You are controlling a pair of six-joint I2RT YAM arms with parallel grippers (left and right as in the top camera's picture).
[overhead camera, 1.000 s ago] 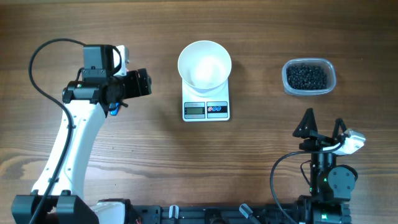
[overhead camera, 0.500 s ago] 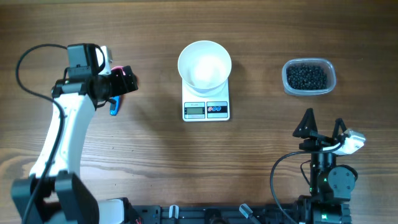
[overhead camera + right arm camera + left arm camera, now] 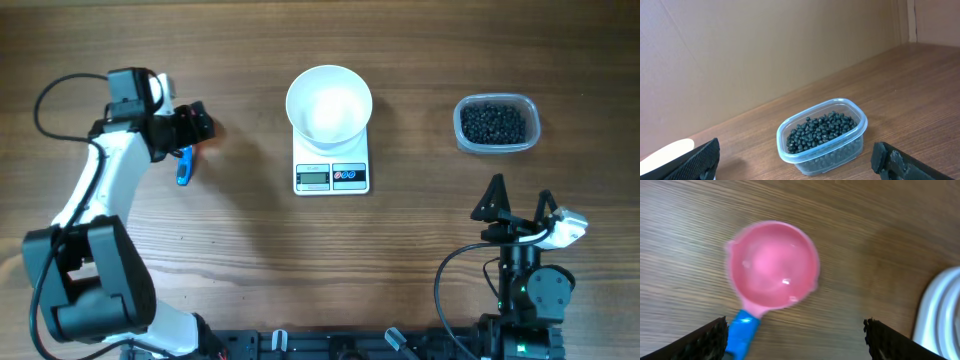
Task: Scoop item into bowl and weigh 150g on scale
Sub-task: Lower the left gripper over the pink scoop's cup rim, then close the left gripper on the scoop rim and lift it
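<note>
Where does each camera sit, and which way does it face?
Overhead: above the table, looking straight down on left arm, right arm, bowl, scale.
Left wrist: on the left arm, facing down at the pink scoop; own fingertips at bottom corners.
Right wrist: low, facing across the table at the bean container; own fingertips likewise.
Shared: overhead shows scoop and container too.

the scale (image 3: 331, 176) sits mid-table (image 3: 250, 260), toward the far edge. the bowl (image 3: 329, 103) stands on its rear part, leaving the display at the near edge uncovered. well to the right lies a container (image 3: 461, 126) with the small round pieces (image 3: 492, 122) in it. well to the left of the scale lies a scoop (image 3: 184, 166), handle toward the near edge, its cup under the left gripper (image 3: 195, 125). the right gripper (image 3: 520, 195) stands nearer the front edge, before the container and apart from it.
</note>
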